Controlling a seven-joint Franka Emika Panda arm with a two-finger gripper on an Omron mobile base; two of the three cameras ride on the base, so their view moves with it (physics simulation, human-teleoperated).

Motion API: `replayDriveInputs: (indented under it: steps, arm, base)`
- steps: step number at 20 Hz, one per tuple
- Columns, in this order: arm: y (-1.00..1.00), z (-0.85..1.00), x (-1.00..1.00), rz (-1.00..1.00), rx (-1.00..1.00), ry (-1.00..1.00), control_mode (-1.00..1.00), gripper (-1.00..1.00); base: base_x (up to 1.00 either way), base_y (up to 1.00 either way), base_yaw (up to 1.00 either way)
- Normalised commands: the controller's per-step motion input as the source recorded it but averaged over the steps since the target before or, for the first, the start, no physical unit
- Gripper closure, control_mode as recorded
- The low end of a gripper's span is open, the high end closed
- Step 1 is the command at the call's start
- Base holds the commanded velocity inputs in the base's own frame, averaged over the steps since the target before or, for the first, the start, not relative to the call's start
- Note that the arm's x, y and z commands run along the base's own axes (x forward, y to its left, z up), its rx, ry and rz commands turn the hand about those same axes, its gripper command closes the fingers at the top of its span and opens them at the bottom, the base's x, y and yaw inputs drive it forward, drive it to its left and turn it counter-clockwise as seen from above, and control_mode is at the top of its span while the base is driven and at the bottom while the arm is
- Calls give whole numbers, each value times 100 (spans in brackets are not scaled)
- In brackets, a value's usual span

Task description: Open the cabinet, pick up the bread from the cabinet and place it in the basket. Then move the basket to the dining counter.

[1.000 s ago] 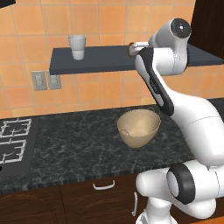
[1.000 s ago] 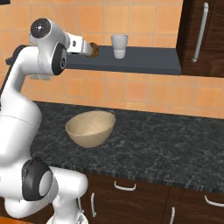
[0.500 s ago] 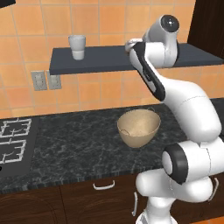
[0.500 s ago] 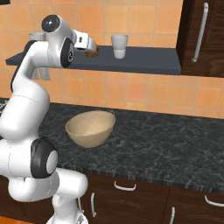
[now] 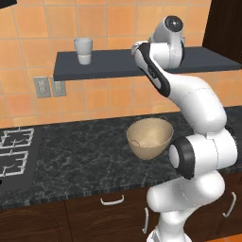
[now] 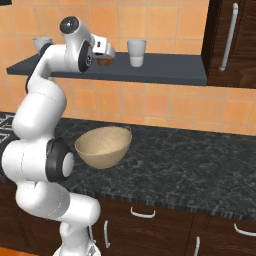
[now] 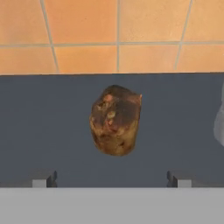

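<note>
bread [image 7: 115,126] on shelf [image 7: 52,131], hand [image 7: 111,179] fingertips barely visible

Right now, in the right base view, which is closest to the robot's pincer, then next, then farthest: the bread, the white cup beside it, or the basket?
1. The bread: on the shelf, right at the pincer.
2. The white cup: on the same shelf, just to the picture's right.
3. The basket: down on the black counter, well below.

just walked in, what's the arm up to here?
The arm is up at the dark wall shelf, its hand open and pointed at the bread, which lies on the shelf between the spread fingers and isn't gripped yet. The basket sits on the black worktop below. White cups stand on the shelf nearby.
</note>
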Motion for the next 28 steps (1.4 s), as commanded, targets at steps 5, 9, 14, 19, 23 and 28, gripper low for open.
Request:
replayDriveInputs:
  steps: [5, 9, 14, 19, 23, 28]
  arm:
    - [0, 0, 51, 0, 0, 5, -100, -100]
    - [0, -2, 52, 0, 0, 8, -100, -100]
    - [0, -2, 49, 0, 0, 3, -100, -100]
    - [0, -28, 36, 0, 0, 1, -100, 100]
    - [0, -58, 13, 0, 0, 0, -100, 100]
    - [2, -27, -33, 2, 0, -2, -100, 100]
  base:
    - [0, 0, 0]
    - [0, 0, 0]
    - [0, 0, 0]
    - [0, 0, 0]
    - [0, 0, 0]
    - [0, 0, 0]
